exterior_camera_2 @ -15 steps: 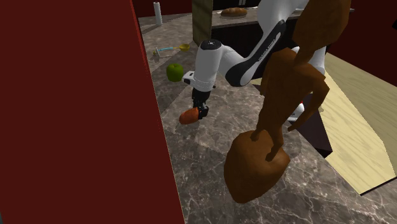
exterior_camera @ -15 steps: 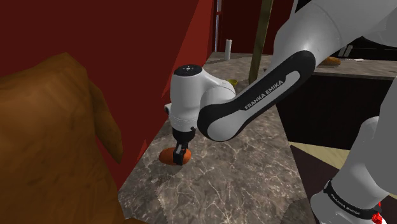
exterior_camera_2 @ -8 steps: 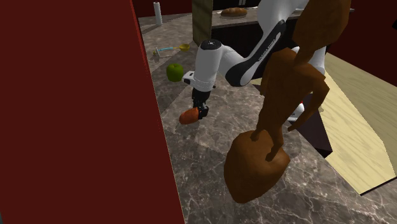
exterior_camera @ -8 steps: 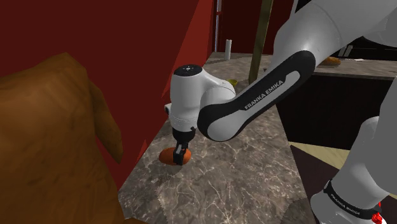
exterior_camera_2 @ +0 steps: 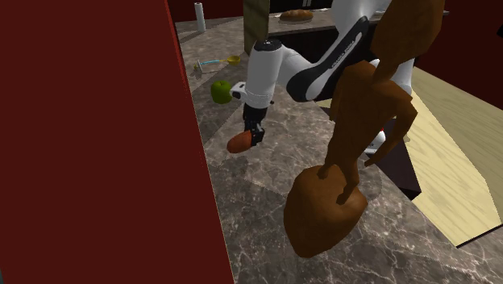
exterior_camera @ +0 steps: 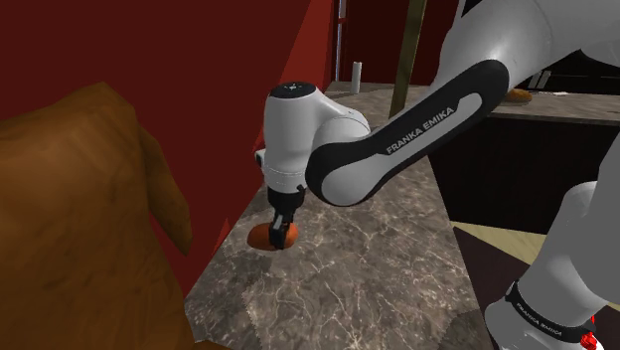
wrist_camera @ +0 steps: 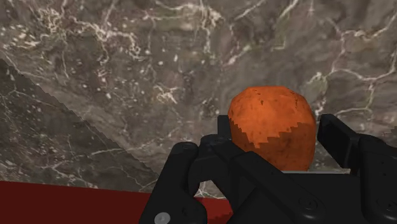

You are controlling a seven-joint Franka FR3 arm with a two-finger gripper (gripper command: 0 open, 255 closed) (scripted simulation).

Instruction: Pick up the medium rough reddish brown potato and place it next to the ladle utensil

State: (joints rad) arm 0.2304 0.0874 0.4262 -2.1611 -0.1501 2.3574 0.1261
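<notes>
Potato point(wrist_camera: 272, 124): orange-brown, rounded, with dull mottled skin; left of centre in the shoulder view, low over the bench point(exterior_camera: 378, 278), close to the red wall point(exterior_camera: 248, 89).
Gripper point(exterior_camera: 283, 237): clamped on the potato, one finger on each side.
Handling: probably firm, fairly light, rough enough to resist slipping, not fragile.
Hold: across its width near one end, as now clasped.

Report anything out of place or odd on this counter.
Nothing looks spilled or broken. The gripper clasps the potato close to the red wall. One oddity is a large lumpy brown shape that looms over the marble counter. I cannot tell what it is. The green apple looks ordinary.
</notes>
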